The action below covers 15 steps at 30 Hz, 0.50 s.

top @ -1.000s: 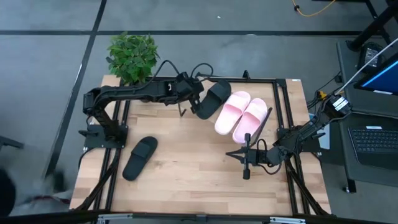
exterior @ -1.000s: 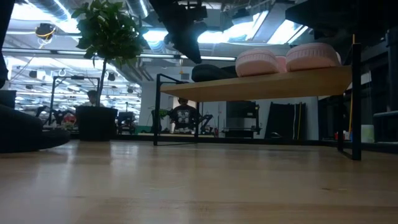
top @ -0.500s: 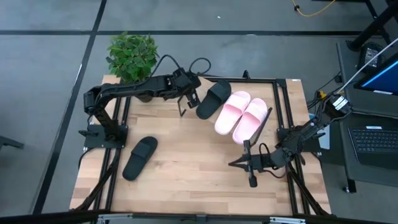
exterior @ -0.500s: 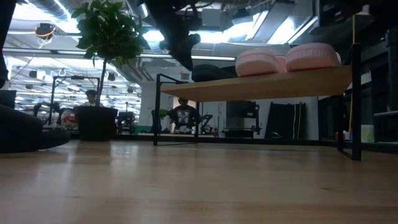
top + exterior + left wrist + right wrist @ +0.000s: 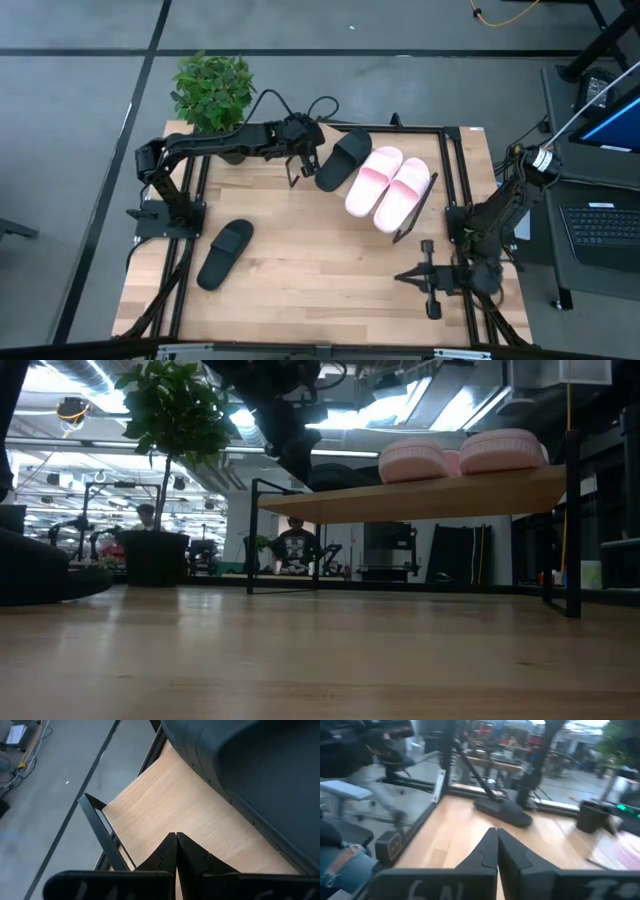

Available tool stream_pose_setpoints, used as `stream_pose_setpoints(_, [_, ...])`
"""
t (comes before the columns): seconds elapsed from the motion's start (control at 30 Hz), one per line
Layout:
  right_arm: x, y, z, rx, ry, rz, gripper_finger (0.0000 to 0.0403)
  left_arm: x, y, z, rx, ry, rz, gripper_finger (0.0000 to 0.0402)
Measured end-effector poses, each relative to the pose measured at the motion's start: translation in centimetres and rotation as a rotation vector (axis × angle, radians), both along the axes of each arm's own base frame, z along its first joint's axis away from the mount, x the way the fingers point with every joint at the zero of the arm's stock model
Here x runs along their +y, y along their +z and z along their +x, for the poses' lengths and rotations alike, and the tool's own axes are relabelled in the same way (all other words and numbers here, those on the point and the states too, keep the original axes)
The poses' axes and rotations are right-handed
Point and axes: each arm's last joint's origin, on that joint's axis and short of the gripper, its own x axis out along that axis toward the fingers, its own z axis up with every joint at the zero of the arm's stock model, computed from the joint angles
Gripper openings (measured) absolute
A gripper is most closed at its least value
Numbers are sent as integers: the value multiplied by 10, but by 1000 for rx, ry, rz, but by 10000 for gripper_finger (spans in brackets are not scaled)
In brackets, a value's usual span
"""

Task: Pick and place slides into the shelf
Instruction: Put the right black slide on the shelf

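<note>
One black slide (image 5: 343,160) lies on the slanted shelf (image 5: 425,205) at its left end, with two pale pink slides (image 5: 388,186) beside it. In the low view the pink slides (image 5: 455,454) and the black slide (image 5: 338,477) rest on the shelf board (image 5: 420,495). The other black slide (image 5: 225,252) lies flat on the table, toward its left near part. My left gripper (image 5: 296,168) hangs shut just left of the shelf's black slide (image 5: 250,765), touching nothing. My right gripper (image 5: 400,275) is shut, high over the table's right near part.
A potted plant (image 5: 212,92) stands at the table's far left corner. The shelf's black metal frame (image 5: 100,825) runs just below my left gripper. Bare wooden tabletop (image 5: 320,260) lies between the loose black slide and my right gripper.
My left gripper has drawn back from the black slide on the shelf toward the table's left. My right arm has swung toward the table's near right corner, carrying its gripper away from the shelf. The slides have stayed where they were.
</note>
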Motion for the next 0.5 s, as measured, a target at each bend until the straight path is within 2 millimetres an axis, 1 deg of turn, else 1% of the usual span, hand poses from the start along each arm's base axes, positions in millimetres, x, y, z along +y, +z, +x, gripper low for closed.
stream_pose_setpoints(0.17, [3, -12, -21, 27, -167, 41, 4, 0, 0, 0, 6, -11, 1, 0])
stream_pose_setpoints(0.27, [4, -18, -30, 23, -214, 30, 4, 4, 0, -2, 8, -3, 0, 0])
stream_pose_setpoints(0.4, [4, -18, -37, 0, -258, 21, 4, 10, 0, -4, 3, 3, -15, 0])
stream_pose_setpoints(0.5, [2, -18, -38, -26, -331, -14, 4, 14, -1, -6, -4, 1, -29, 0])
